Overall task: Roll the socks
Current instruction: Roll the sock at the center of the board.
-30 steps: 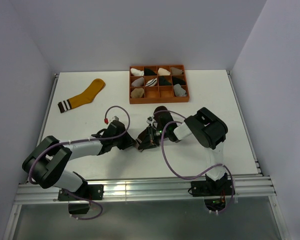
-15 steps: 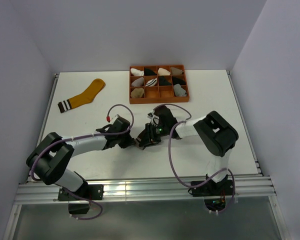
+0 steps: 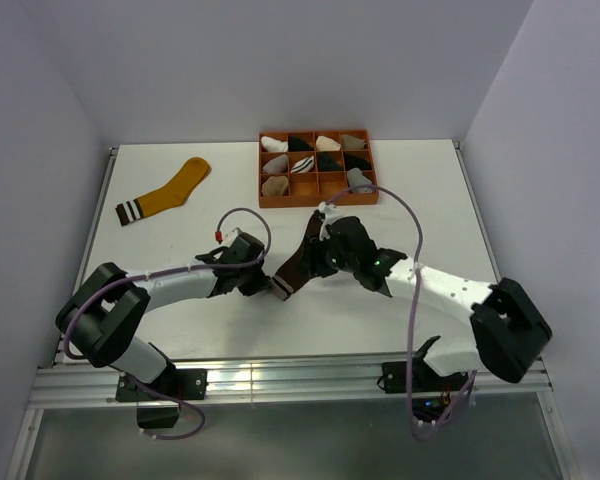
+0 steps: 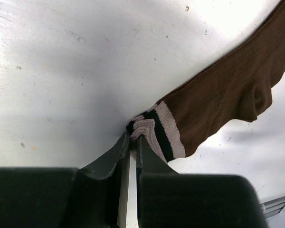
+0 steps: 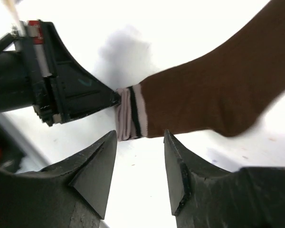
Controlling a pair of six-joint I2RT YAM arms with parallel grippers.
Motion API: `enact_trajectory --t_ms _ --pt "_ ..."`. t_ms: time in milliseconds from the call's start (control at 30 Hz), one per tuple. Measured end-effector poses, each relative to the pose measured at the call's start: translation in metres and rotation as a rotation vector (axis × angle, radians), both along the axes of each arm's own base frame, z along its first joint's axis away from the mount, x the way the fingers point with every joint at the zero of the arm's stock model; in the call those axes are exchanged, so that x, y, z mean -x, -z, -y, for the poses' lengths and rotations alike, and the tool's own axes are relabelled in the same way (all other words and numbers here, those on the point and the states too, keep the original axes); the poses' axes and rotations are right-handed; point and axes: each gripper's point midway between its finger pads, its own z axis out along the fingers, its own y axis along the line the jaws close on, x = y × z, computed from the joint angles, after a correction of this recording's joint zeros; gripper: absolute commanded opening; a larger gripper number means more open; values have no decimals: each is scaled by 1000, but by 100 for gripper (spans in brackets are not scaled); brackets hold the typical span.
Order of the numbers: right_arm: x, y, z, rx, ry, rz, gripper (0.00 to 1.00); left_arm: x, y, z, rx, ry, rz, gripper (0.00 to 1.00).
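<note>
Dark brown sock [image 3: 298, 262] lying at table centre, striped cuff at its near-left end clenched in left gripper [image 4: 133, 137], right gripper [image 5: 140, 134] released, jaws apart over the cuff, mustard-yellow sock [image 3: 170, 190] far left.

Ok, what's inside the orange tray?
Small sock bundles, white, black, beige and grey, in most compartments of the tray; the two bottom-middle ones look empty. The right arm's cable crosses its near right corner, hiding part of a grey bundle.
</note>
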Motion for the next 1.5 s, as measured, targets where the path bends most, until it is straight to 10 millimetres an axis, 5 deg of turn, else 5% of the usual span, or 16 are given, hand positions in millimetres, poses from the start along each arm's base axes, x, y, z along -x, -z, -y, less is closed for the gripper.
enact_trajectory --t_ms 233,333,467,767,1133,1500 --pt "20 -23 8 151 41 293 53 0 0 0 -11 0 -3 8" --pt "38 -26 10 170 40 380 68 -1 0 0 -13 0 -2 8" --pt "35 -28 15 173 75 412 49 -1 0 0 -14 1 0 8" --pt "39 9 -11 261 -58 381 47 -2 0 0 -17 1 2 8" --pt "79 33 -57 374 -298 497 47 -2 0 0 -34 7 -4 8" --pt "70 61 -72 480 -315 525 45 -2 0 -1 -50 21 -7 8"
